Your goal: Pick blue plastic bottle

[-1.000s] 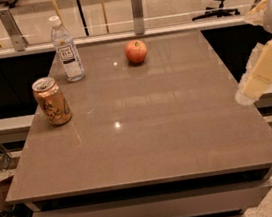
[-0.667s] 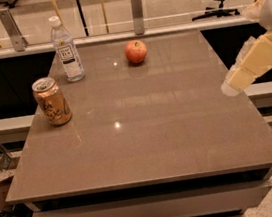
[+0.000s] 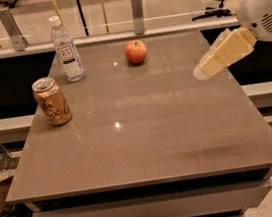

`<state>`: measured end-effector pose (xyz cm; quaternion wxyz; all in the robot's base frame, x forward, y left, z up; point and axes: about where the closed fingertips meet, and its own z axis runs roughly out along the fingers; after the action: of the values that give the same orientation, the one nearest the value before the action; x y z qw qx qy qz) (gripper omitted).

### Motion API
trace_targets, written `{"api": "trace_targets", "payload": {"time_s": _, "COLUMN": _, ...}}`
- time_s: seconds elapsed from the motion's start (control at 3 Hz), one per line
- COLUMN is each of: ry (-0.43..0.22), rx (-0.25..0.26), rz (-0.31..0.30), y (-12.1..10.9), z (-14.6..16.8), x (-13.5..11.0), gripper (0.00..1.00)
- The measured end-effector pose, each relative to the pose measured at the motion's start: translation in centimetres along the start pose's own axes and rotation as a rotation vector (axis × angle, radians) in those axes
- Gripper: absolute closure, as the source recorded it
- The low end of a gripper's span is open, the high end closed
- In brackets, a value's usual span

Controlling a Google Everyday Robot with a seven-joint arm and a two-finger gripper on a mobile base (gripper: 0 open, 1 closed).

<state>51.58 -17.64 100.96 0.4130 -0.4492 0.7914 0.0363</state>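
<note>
On your counter point(image 3: 146, 144), a gold can point(image 3: 51, 101) stands far left. The blue plastic bottle point(image 3: 66, 49) is upright just behind it, with an apple point(image 3: 136, 51) to its right. The end effector point(image 3: 206, 69) hovers at the right edge; you cannot tell whether it is apart or together.

Gold can point(image 3: 52, 102), apple point(image 3: 136, 51) on table point(image 3: 156, 143)

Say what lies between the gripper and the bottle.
Camera view: the apple sits roughly between the gripper, over the right side of the tabletop, and the bottle; the rest is bare.
</note>
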Motion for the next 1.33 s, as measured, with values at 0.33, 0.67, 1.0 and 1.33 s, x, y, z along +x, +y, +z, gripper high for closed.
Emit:
{"api": "trace_targets", "payload": {"time_s": 0.33, "ry": -0.077, "rx": -0.001, "rz": 0.004, "y": -1.1, "z": 2.5, "x": -1.3, "gripper": 0.00}}
{"api": "trace_targets", "payload": {"time_s": 0.67, "ry": -0.132, "rx": -0.031, "rz": 0.003, "y": -1.6, "z": 5.4, "x": -2.6, "gripper": 0.00}}
{"api": "trace_targets", "payload": {"time_s": 1.0, "ry": -0.189, "rx": -0.065, "rz": 0.019, "y": -1.6, "z": 7.8, "x": -4.0, "gripper": 0.00}}
{"api": "trace_targets", "payload": {"time_s": 1.33, "ry": -0.243, "rx": -0.097, "rz": 0.042, "y": -1.1, "z": 10.0, "x": -5.9, "gripper": 0.00}}
